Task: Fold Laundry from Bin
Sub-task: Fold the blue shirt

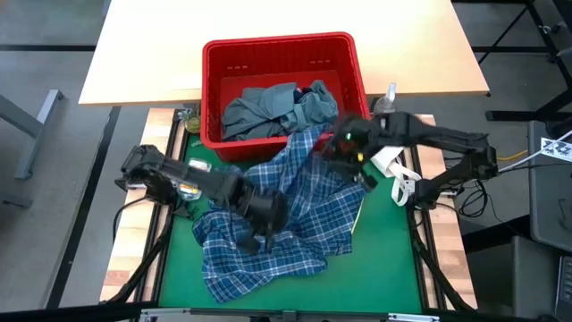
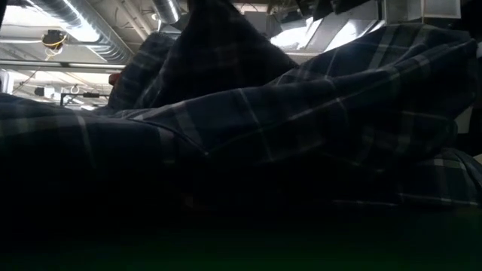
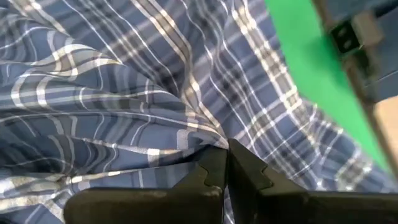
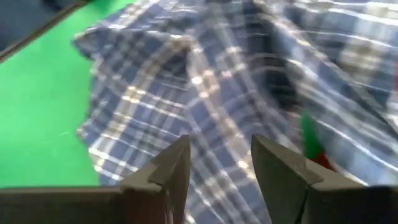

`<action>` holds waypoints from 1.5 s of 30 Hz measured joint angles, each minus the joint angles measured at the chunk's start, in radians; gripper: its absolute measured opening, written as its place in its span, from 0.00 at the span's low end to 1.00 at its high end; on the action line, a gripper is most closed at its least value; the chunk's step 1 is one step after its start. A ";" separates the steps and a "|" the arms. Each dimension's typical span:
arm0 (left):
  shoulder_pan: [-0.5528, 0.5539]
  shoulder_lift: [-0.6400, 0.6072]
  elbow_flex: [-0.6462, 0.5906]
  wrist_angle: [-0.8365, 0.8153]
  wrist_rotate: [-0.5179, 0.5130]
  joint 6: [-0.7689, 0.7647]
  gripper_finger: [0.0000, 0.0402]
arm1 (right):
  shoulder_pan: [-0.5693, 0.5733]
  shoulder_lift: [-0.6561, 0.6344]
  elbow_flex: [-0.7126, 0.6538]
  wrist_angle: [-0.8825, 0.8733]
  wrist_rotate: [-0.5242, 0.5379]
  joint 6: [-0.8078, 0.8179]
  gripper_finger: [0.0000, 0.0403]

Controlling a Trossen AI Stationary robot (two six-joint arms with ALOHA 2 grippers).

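Your left gripper (image 3: 225,163) is clamped tight on a fold of the crumpled blue-white plaid cotton shirt (image 1: 286,219), its two dark fingers pressed together with the cloth pinched at their tips. Around it the shirt spreads wrinkled in every direction over the green table mat (image 1: 384,259), whose bare surface shows just beyond the cloth's edge.

Your right gripper (image 4: 217,165) hovers with its fingers parted and nothing between them, directly above the plaid shirt's far end, the part nearest the bin. Just behind that gripper stands the rectangular red plastic basket with slotted walls (image 1: 279,55); the shirt's upper edge reaches its near wall. Inside it lie a large rumpled grey-blue garment (image 1: 268,109) and, beside that, a dark navy one (image 1: 323,90).

In the low view, plaid cloth fills nearly everything.
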 joint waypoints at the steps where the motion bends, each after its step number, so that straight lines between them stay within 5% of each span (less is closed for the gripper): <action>1: -0.019 0.000 -0.022 0.018 -0.028 -0.004 0.00 | 0.027 0.000 -0.026 0.021 0.003 0.001 0.42; 14: -0.109 0.000 -0.193 0.184 -0.077 -0.103 0.00 | 0.242 0.001 -0.286 0.445 0.390 0.070 0.42; 45: -0.108 0.000 -0.194 0.214 -0.085 -0.128 0.00 | 0.111 0.189 -0.285 0.563 0.427 -0.261 0.42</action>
